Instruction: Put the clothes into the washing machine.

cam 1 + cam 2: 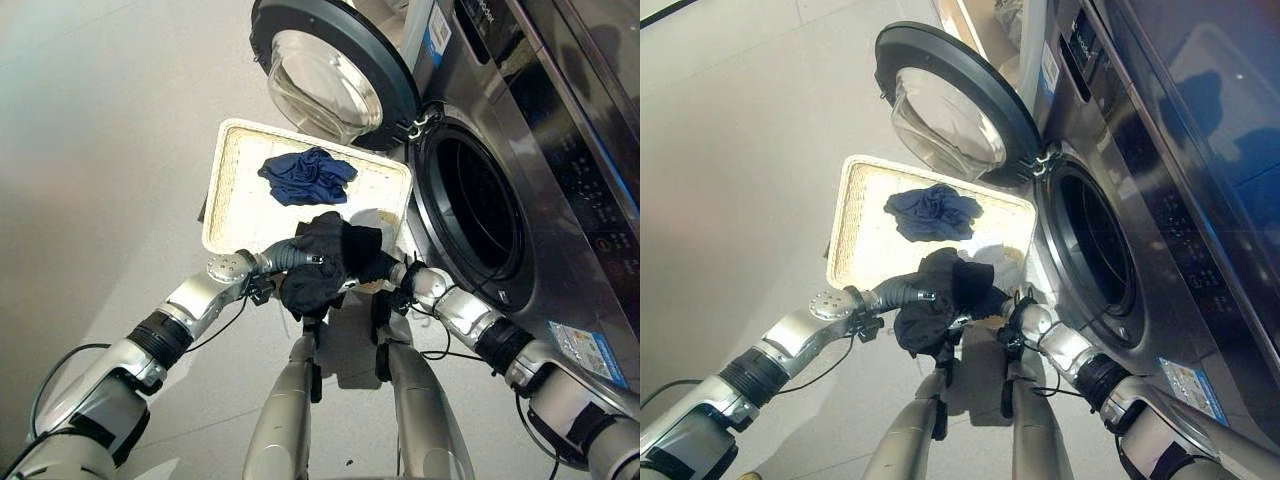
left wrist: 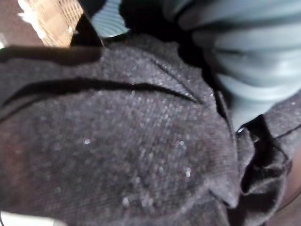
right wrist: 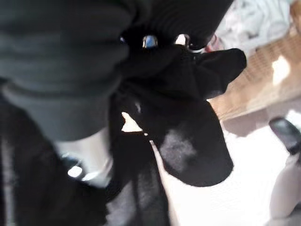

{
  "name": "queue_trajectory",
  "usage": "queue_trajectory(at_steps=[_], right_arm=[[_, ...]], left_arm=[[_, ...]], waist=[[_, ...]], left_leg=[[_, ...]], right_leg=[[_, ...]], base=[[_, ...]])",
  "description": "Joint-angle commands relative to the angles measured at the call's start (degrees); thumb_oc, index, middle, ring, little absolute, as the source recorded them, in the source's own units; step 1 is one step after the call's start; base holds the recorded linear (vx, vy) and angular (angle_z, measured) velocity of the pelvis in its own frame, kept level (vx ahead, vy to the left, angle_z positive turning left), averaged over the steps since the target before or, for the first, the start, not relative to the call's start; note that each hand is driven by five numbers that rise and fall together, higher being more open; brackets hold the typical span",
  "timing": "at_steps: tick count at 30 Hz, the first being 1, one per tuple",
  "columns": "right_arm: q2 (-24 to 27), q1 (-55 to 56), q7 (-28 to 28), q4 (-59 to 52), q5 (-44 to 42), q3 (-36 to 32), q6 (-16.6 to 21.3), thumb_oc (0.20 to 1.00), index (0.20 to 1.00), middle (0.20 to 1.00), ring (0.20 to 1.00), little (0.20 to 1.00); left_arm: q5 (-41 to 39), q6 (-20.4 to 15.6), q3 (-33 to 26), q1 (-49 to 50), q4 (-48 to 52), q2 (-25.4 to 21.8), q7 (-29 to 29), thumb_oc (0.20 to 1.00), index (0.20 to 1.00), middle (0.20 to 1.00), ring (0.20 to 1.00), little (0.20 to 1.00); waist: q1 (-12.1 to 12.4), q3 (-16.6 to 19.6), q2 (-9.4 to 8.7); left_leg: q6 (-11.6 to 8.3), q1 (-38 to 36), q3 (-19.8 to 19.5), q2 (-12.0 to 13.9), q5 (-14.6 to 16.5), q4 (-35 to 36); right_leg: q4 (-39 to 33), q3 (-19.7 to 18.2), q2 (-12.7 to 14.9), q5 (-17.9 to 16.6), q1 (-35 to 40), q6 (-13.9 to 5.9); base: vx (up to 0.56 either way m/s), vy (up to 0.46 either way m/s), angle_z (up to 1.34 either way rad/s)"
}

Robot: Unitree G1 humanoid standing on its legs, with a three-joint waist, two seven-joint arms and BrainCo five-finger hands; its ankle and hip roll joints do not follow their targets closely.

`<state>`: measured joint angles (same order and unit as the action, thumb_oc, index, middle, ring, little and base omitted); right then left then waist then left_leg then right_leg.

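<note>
A black garment (image 1: 325, 265) hangs bunched between my two hands, just above the near edge of a cream wicker basket (image 1: 225, 180) on the floor. My left hand (image 1: 290, 257) reaches into the cloth from the left, and the garment (image 2: 131, 141) lies draped over it. My right hand (image 1: 383, 268) meets it from the right, closing on a fold of the black cloth (image 3: 188, 127). A dark blue garment (image 1: 308, 176) lies crumpled in the middle of the basket. The washing machine's round drum opening (image 1: 475, 205) gapes dark just right of the hands.
The machine's glass door (image 1: 330, 75) stands swung open past the far end of the basket. A pale cloth (image 1: 992, 250) lies in the basket's near right corner. Bare grey floor (image 1: 100, 150) spreads to the left.
</note>
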<state>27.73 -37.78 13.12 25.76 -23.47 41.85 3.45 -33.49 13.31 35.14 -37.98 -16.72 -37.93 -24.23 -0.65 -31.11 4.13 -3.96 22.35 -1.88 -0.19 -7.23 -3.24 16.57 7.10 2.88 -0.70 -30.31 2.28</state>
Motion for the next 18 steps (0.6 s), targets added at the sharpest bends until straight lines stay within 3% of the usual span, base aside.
queue_trajectory(at_steps=[1,2,3,4,5,8,9,11,12,13,14,18], right_arm=[[-5.19,1.23,-1.21,-7.92,-10.66,-0.41,3.68,0.200,0.200,0.200,0.200,0.200],[-6.30,2.43,-2.19,-7.56,-14.03,-1.44,4.00,0.200,0.200,0.200,0.200,0.200],[-6.48,2.66,-2.41,-7.46,-14.70,-1.61,4.10,0.200,0.200,0.200,0.200,0.200],[-7.13,3.48,-2.42,-7.00,-15.85,-2.27,4.23,0.200,0.200,0.200,0.200,0.200],[-7.88,4.89,-3.32,-6.58,-18.18,-3.06,4.51,0.200,0.200,0.200,0.200,0.200],[-8.47,6.29,-4.15,-5.98,-21.12,-4.28,4.49,0.200,0.200,0.200,0.200,0.200],[-9.07,7.63,-5.14,-4.91,-24.56,-5.80,4.30,0.200,0.200,0.200,0.200,0.200],[-9.44,8.23,-5.55,-4.16,-27.14,-6.82,4.23,0.200,0.200,0.200,0.200,0.200],[-9.54,9.00,-5.66,-2.07,-31.26,-8.42,3.91,0.200,0.200,0.200,0.200,0.200],[-9.53,8.97,-5.63,-2.03,-31.32,-8.46,3.91,0.200,0.200,0.200,0.200,0.200],[-10.01,9.31,-6.15,-0.20,-35.22,-9.75,3.68,0.200,0.200,0.200,0.200,0.200],[-10.39,8.87,-6.36,3.93,-40.54,-11.93,3.54,0.200,0.200,0.200,0.200,0.200]], left_arm=[[-1.74,-1.68,-0.61,-0.88,4.80,2.71,2.49,0.200,0.200,0.200,0.200,0.200],[-0.45,-1.63,-1.19,-0.12,3.53,3.41,7.27,0.200,0.200,0.200,0.200,0.200],[0.05,-1.66,-1.34,0.01,3.24,3.55,8.21,0.200,0.200,0.200,0.200,0.200],[1.45,-2.11,-1.89,0.41,2.01,3.89,10.87,0.395,0.395,0.395,0.395,0.395],[4.66,-3.22,-2.85,1.26,0.46,4.32,16.47,1.000,1.000,1.000,1.000,1.000],[6.73,-6.28,-4.32,2.41,-0.77,4.54,23.16,1.000,1.000,1.000,1.000,1.000],[12.84,-9.89,-5.41,3.28,-1.40,4.14,31.14,1.000,1.000,1.000,1.000,1.000],[16.62,-10.61,-6.04,3.68,-1.95,4.16,34.83,1.000,1.000,1.000,1.000,1.000],[23.80,-11.40,-6.16,3.96,-3.31,3.43,40.76,1.000,1.000,1.000,1.000,1.000],[23.86,-11.40,-6.11,3.93,-3.33,3.48,40.83,1.000,1.000,1.000,1.000,1.000],[29.23,-10.80,-6.22,3.93,-4.98,3.20,45.70,1.000,1.000,1.000,1.000,1.000],[33.13,-8.18,-6.19,3.45,-8.63,3.15,52.95,1.000,1.000,1.000,1.000,1.000]], waist=[[-1.45,1.31,-0.89],[-1.57,1.31,-0.94],[-1.59,1.31,-0.95],[-1.66,1.31,-0.94],[-1.72,1.31,-0.92],[-1.59,1.31,-0.85],[-1.42,1.31,-0.76],[-1.27,1.31,-0.73],[-1.06,1.31,-0.60],[-1.02,1.31,-0.60],[-0.88,1.31,-0.46],[-0.70,1.31,-0.15]], left_leg=[[0.36,3.38,2.58,-2.91,2.37,-4.68],[0.35,3.83,2.70,-2.91,2.27,-4.68],[0.36,3.90,2.71,-2.91,2.26,-4.68],[0.35,4.19,2.81,-2.90,2.22,-4.65],[0.32,4.84,2.94,-2.94,2.18,-4.73],[0.26,5.52,3.12,-2.97,2.06,-4.75],[0.23,6.21,3.17,-3.03,2.00,-4.85],[0.26,6.58,3.17,-3.09,2.03,-4.90],[0.13,7.47,3.00,-3.16,2.06,-5.32],[0.13,7.50,3.01,-3.16,2.10,-5.38],[0.12,8.19,2.96,-3.22,2.09,-5.73],[0.11,9.44,3.14,-3.18,2.36,-6.50]], right_leg=[[-4.47,-1.49,-0.83,-0.86,2.40,-5.65],[-4.44,-1.59,-0.98,-0.90,1.92,-5.59],[-4.42,-1.61,-1.00,-0.90,1.83,-5.59],[-4.40,-1.63,-0.98,-0.87,1.53,-5.64],[-4.41,-1.64,-0.96,-0.86,0.93,-5.58],[-4.47,-1.54,-0.83,-0.87,0.38,-5.56],[-4.42,-1.47,-0.79,-0.84,-0.21,-5.48],[-4.39,-1.35,-0.74,-0.81,-0.54,-5.39],[-4.00,-1.13,-0.48,-0.84,-1.41,-5.41],[-3.93,-1.13,-0.47,-0.79,-1.45,-5.41],[-3.47,-1.08,-0.42,-0.74,-2.16,-5.29],[-2.30,-1.20,-0.39,-0.39,-3.67,-5.14]], base=[[0.05,0.014,-0.04],[0.03,0.013,-0.05],[0.03,0.019,-0.06],[0.02,0.018,-0.07],[0.03,0.017,-0.07],[0.02,-0.004,-0.10],[0.03,-0.022,-0.05],[0.04,-0.046,-0.03],[0.03,-0.053,-0.02],[0.04,-0.068,-0.03],[0.03,-0.028,-0.05],[0.05,-0.045,-0.09]])
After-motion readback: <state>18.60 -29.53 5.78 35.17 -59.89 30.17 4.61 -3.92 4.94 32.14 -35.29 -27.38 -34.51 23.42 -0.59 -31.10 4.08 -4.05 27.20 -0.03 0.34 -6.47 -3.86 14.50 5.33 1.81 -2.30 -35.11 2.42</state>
